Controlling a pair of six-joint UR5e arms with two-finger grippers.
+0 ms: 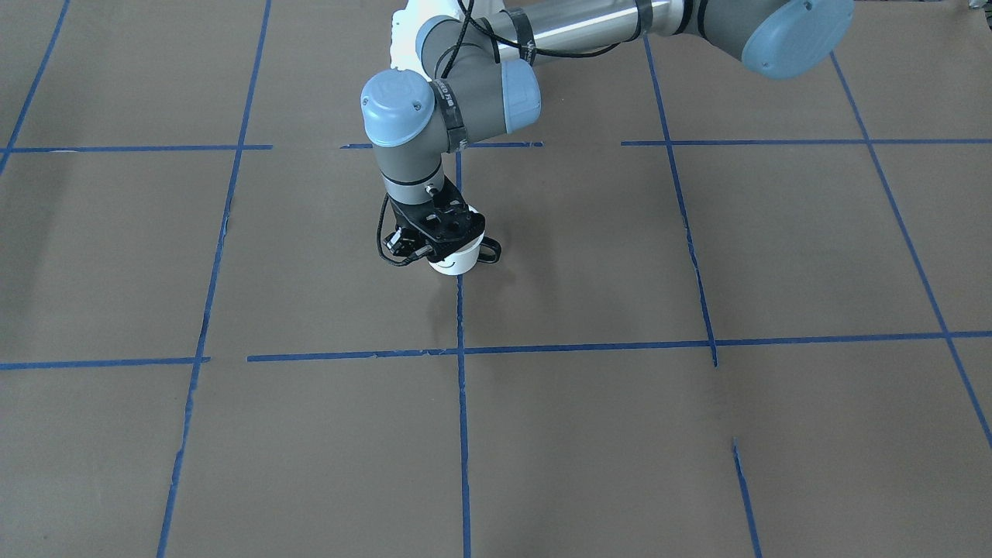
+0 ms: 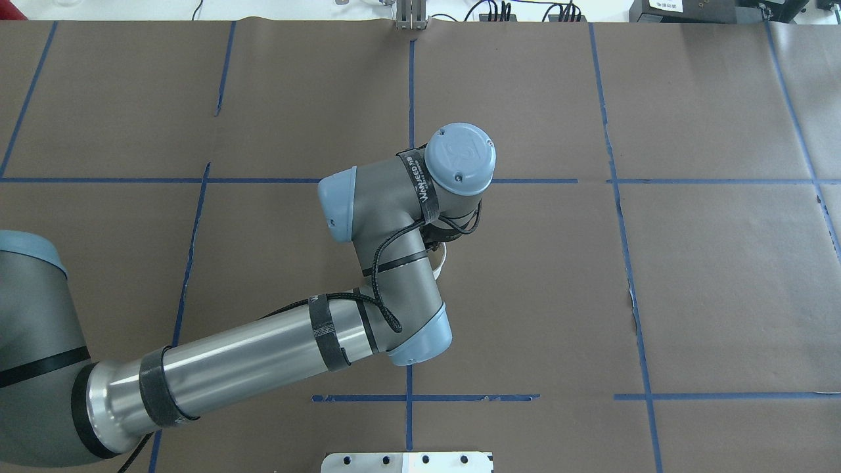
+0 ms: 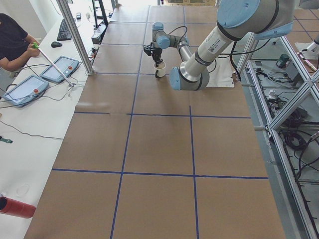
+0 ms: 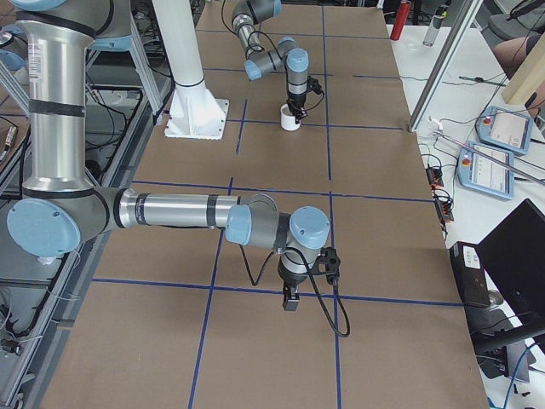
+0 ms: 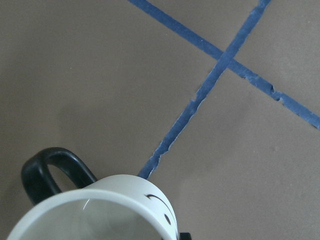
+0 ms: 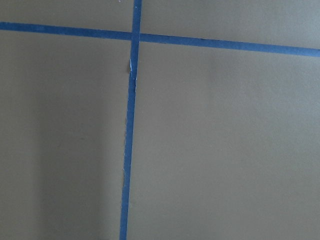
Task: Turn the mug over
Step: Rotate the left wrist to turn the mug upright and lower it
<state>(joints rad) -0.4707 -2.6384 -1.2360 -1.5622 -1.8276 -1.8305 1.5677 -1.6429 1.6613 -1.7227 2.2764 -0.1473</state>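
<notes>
Left gripper (image 1: pixel 443 249) over the upright mug (image 1: pixel 457 264), closed on its rim: a firm rim pinch, clear of the handle (image 1: pixel 490 252), should precede turning.

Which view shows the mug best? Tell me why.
Exterior front-facing: the mug shows its white side, smile and black handle. Left wrist-mounted is close but crops it at the frame's edge. Overhead: the left arm hides all but a white sliver. Both side views show it small and far. Right wrist-mounted: none.
</notes>
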